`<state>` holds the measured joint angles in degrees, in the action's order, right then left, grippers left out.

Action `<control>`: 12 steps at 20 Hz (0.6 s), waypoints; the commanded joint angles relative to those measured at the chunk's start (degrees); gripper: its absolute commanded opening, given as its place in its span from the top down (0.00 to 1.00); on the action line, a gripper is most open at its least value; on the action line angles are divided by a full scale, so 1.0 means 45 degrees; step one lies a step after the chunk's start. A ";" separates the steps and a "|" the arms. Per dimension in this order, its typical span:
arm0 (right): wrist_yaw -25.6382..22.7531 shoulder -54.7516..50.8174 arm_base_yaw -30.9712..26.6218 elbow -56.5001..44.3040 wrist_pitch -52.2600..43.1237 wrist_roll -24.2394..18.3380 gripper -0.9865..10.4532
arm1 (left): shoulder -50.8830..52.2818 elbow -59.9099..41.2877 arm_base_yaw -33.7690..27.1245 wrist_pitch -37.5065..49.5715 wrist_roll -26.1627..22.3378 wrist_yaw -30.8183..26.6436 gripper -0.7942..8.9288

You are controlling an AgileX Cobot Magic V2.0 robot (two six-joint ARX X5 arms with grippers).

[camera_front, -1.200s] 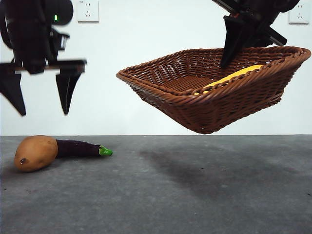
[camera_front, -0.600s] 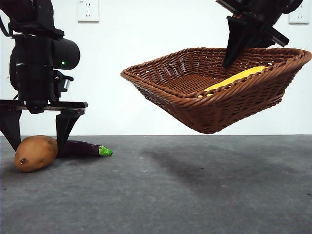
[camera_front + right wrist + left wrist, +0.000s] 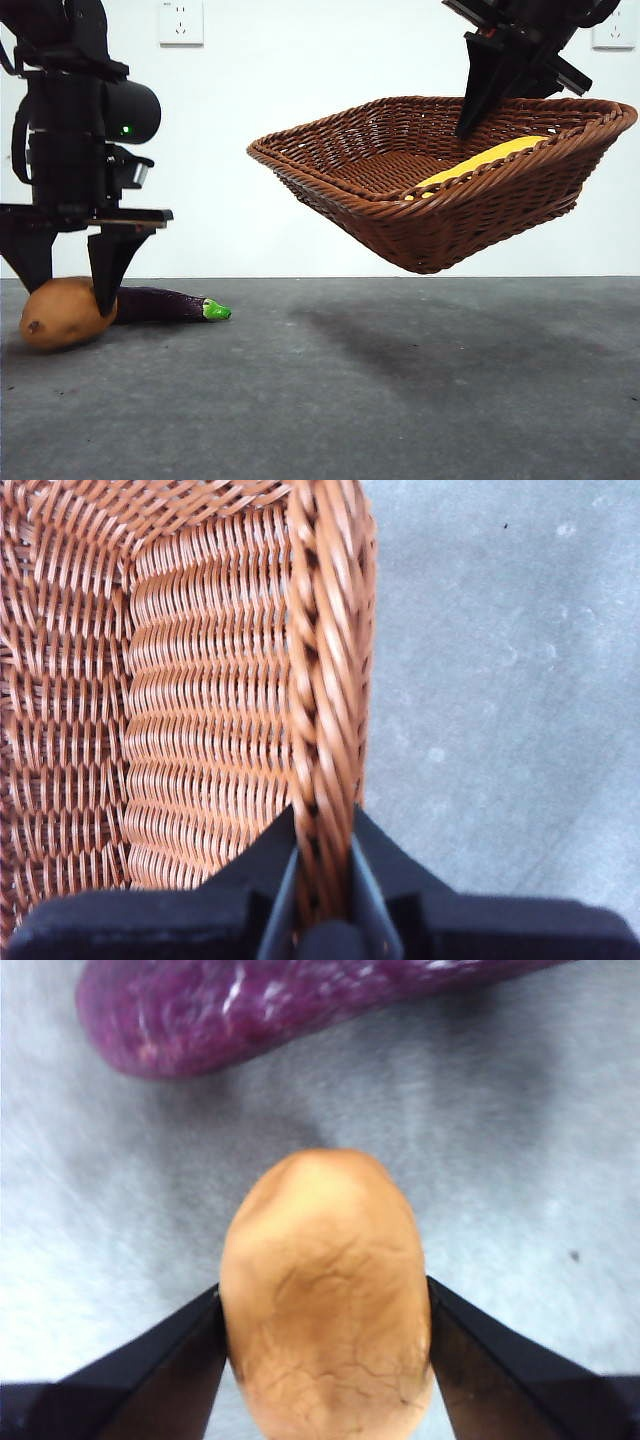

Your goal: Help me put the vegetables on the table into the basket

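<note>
- The left gripper (image 3: 72, 290) is down at the table's (image 3: 400, 380) far left, its jaws set on either flank of the potato (image 3: 60, 312); the left wrist view shows both black jaws touching the potato's (image 3: 325, 1290) sides, so it has closed on it or is at the point of doing so.
- The potato rests on the table, so the grip is unproven; I judge the step in hand to be securing and lifting it.
- The jaws sit across the potato's narrow width, near its fatter part. That is a sound hold for a rounded thing; squeezing near a tapering end would let it squirt out.
- The eggplant (image 3: 165, 304) lies just behind and right of the potato, its green stem pointing right. Lift straight up first, so the jaw beside it does not drag or roll it.
- The right gripper (image 3: 322, 880) pinches the basket's (image 3: 440, 200) braided rim, jaws narrow on the weave, and holds the basket in the air at the right, tilted, its left side lower.
- The corn (image 3: 480, 160) already lies inside, against the higher right side.
- Carry the potato up over the low left rim and release it close above the floor, since a drop from height onto a tilted basket held by one edge could jolt it or roll the corn.
</note>
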<state>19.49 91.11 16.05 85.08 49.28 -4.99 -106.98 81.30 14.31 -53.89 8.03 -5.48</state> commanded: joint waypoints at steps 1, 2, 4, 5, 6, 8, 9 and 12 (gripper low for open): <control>0.0136 -0.0053 -0.0010 0.0058 0.0019 0.0073 0.92 | 0.1622 -0.0044 -0.0039 0.0408 -0.0962 0.0146 0.93; 0.0141 -0.0049 -0.0010 0.0058 0.0019 0.0102 0.92 | 0.2511 -0.0044 -0.0073 0.0583 -0.1307 0.0568 0.93; 0.0146 -0.0049 -0.0010 0.0058 0.0000 0.0209 0.92 | 0.4439 -0.0044 -0.0068 0.0661 -0.1928 0.1472 0.93; 0.0146 -0.0044 -0.0010 0.0058 -0.0010 0.0369 0.92 | 0.5309 -0.0044 -0.0039 0.0622 -0.2234 0.1957 0.93; 0.0146 -0.0044 -0.0005 0.0058 -0.0049 0.0461 0.92 | 0.6251 -0.0044 0.0063 0.0597 -0.2608 0.2623 0.93; 0.0155 -0.0044 0.0015 0.0058 -0.0121 0.0772 0.92 | 0.7679 -0.0044 0.0525 0.0627 -0.3070 0.4124 0.93; 0.0155 -0.0039 0.0039 0.0058 -0.0117 0.0826 0.92 | 0.8155 -0.0044 0.0937 0.0699 -0.3366 0.4711 0.93; 0.0146 -0.0039 0.0457 0.0058 -0.0189 0.1180 0.92 | 0.8485 -0.0044 0.3084 0.0826 -0.3512 0.4964 0.93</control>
<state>19.51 91.11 18.15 85.08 49.23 -0.89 -68.51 81.34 28.16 -50.52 -6.66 16.67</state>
